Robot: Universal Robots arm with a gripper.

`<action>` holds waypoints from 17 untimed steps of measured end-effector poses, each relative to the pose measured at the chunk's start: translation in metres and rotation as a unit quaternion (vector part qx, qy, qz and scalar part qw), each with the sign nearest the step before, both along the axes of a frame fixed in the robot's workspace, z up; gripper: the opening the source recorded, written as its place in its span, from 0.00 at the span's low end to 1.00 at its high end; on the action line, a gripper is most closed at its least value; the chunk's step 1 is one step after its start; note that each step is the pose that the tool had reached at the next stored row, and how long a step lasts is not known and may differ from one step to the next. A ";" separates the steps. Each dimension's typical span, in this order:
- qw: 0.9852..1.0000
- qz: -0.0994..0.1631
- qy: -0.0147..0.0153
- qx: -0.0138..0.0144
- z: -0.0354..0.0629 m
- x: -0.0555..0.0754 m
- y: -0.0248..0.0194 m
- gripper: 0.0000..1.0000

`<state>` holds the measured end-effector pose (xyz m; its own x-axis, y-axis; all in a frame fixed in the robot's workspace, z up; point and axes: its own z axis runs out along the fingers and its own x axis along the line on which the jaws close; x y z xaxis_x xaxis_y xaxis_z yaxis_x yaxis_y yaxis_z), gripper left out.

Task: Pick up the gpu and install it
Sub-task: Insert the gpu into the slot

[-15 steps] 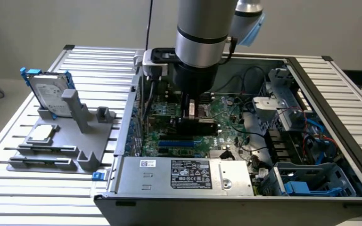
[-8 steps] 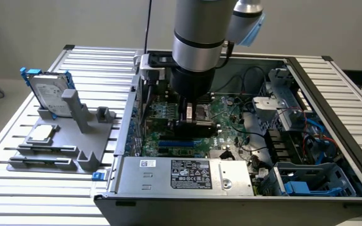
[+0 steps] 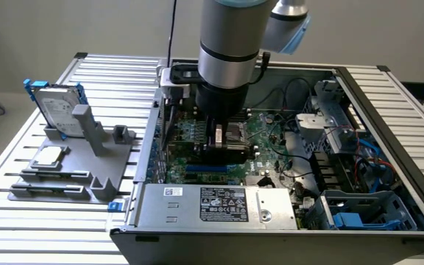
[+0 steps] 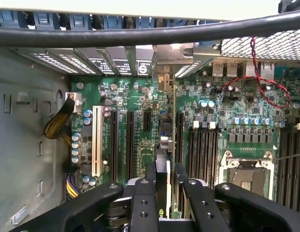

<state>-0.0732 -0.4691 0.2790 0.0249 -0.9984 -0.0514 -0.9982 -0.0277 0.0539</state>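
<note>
Gripper (image 4: pixel 165 171) holds gpu (image 3: pixel 225 144) in case (image 3: pixel 271 251) on slatted table (image 3: pixel 42 221) before pale wall (image 3: pixel 64 27).

My claw (image 4: pixel 165 169) is black, and the gpu (image 3: pixel 227 150) in it shows a black shroud. Under my claw, the motherboard (image 4: pixel 140 96) is green, striped with black slots (image 4: pixel 122 145) and one white slot (image 4: pixel 97 140). Well away from my claw are a red-and-black twisted wire (image 4: pixel 266 79), a silver hard drive (image 3: pixel 53 105) with blue rails, and a ribbed silver surface (image 3: pixel 20 221).
</note>
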 end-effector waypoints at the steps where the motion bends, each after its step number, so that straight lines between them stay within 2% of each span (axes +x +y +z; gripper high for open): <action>1: 1.000 0.000 0.000 0.000 0.0000 0.000 0.0000 0.26; 7: 1.000 0.000 0.000 0.000 -0.0048 -0.002 0.0000 0.26; 11: 1.000 0.000 0.000 -0.001 -0.0056 -0.002 0.0000 0.26; 17: 1.000 0.000 0.000 -0.001 -0.0097 -0.003 0.0000 0.26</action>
<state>-0.0759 -0.4690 0.2693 0.0249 -0.9985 -0.0488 -0.9981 -0.0276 0.0544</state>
